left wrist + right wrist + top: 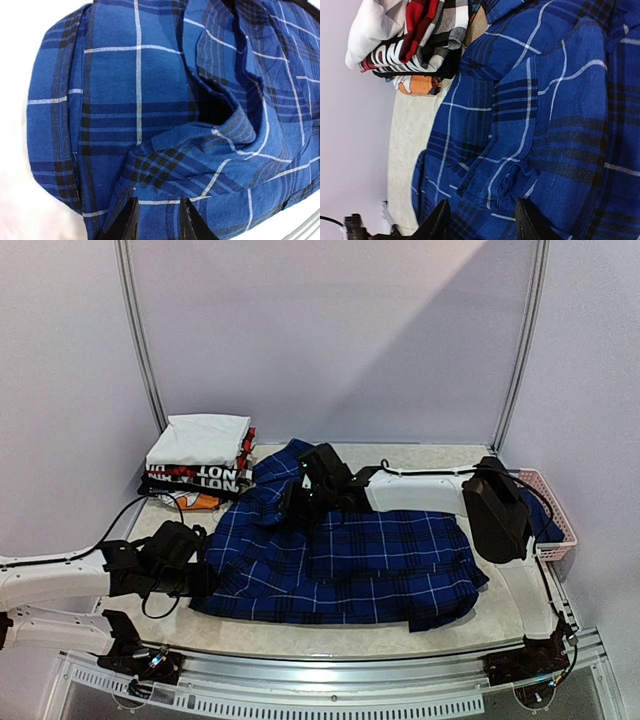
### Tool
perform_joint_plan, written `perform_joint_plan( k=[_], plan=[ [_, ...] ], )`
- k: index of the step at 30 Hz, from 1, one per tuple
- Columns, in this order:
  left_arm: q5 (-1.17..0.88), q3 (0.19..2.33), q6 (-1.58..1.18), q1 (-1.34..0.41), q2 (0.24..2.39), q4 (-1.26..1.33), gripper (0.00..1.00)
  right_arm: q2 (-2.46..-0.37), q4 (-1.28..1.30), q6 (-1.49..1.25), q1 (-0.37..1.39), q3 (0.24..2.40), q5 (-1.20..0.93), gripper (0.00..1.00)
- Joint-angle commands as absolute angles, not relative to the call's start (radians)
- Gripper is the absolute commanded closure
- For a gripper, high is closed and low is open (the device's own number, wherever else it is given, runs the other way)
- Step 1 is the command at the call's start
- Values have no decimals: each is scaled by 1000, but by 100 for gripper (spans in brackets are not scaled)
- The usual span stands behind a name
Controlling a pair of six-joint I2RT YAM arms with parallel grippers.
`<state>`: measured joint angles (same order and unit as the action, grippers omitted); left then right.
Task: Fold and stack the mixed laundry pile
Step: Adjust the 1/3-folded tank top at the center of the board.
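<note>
- Left gripper (205, 575) (159, 222): at the shirt's left edge, fingers (131, 220) narrowly apart, plaid cloth between them.
- Folded stack (200, 455) (405, 35): far-left corner, white piece on top, just beside the shirt.
- Shirt (350, 560) (150, 100) (545, 125): blue plaid, spread across the middle of the table (300, 637), partly folded, rumpled.
- Right gripper (300, 495) (482, 222): over the shirt's far-left part, jaws apart, holding nothing.
- Pink basket (555, 515): right edge.

The left arm is laid low by the near-left corner of the table (300, 636), left gripper (159, 200) jaws narrowly parted. The right arm is folded toward the far edge, right gripper (482, 202) jaws spread.
</note>
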<state>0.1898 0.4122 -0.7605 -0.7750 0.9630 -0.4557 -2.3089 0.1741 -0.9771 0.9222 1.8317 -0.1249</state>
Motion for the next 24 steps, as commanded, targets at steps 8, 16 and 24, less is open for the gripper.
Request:
perform_joint_plan(
  k=[8, 16, 24],
  plan=[
    [173, 389, -746, -789, 974, -399, 71, -2335, 530, -650, 974, 2054, 131, 41],
    [192, 399, -745, -808, 1003, -385, 71, -2430, 620, -483, 1014, 2264, 162, 39],
    [217, 389, -753, -812, 975, -405, 72, -2562, 672, -335, 1023, 2389, 159, 35]
  ],
)
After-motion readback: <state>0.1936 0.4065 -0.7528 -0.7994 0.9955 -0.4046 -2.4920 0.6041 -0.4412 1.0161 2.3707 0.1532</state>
